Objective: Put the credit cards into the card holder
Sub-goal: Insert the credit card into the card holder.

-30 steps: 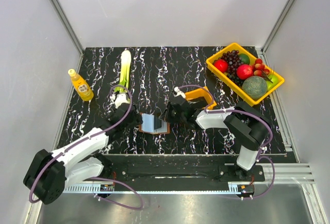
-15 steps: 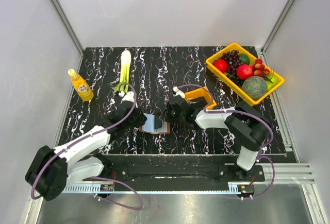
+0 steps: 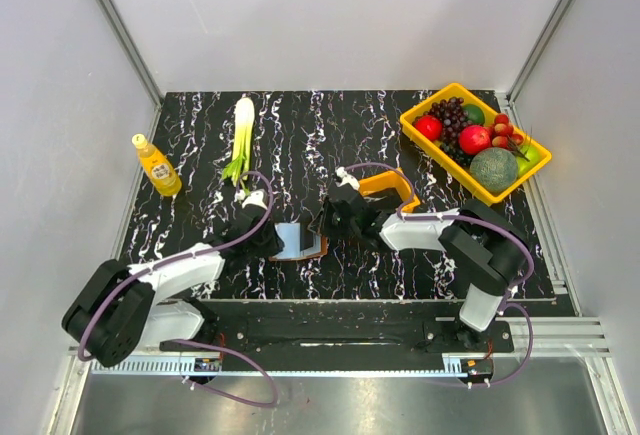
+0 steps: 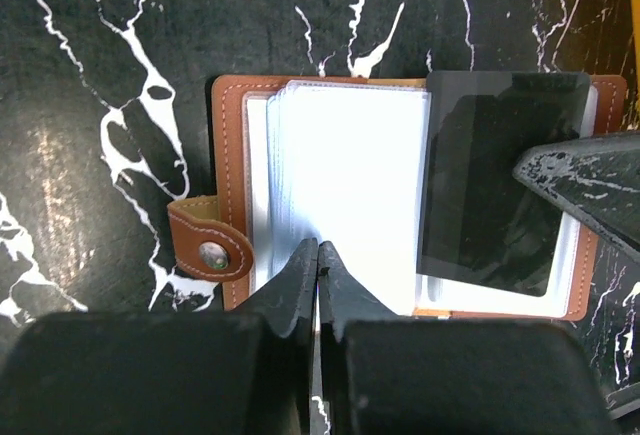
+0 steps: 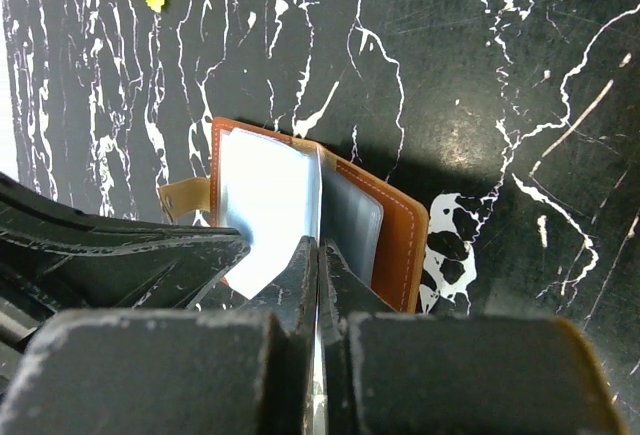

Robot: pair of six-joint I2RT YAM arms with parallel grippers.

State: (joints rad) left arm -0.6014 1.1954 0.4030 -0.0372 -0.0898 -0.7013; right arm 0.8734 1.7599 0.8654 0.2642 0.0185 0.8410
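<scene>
**Materials and form.** The table (image 4: 90, 65) has a glossy black top with white marble veining. The card holder (image 4: 235, 115) lies open and flat on it. It is tan leather-like material with pale stitching along the border and rounded corners. A strap tab with a round metal snap (image 4: 211, 252) projects from its edge, just left of the left claw's tips. Inside is a stack of thin, pale, translucent plastic sleeves (image 4: 350, 175), fanned slightly at the outer side, by the strap tab. A credit card (image 4: 495, 190), dark grey, glossy and rectangular with rounded corners, lies on the half of the holder to the right of the left claw.

**Claws.** The left claw (image 4: 317, 255) is closed, with its black wedge-shaped tips pressed together over the near edge of the sleeves. Whether a sleeve is pinched between them cannot be told. The right claw (image 5: 318, 253) is also closed, with scuffed black tips meeting at the holder's edge where a raised sleeve stands beside the card. What it grips, if anything, cannot be told.

**Change.** A second ago the left claw stood open and short of the holder. It has since advanced to the holder's edge and closed. The right claw has kept its place, but the holder has shifted and turned slightly.
</scene>
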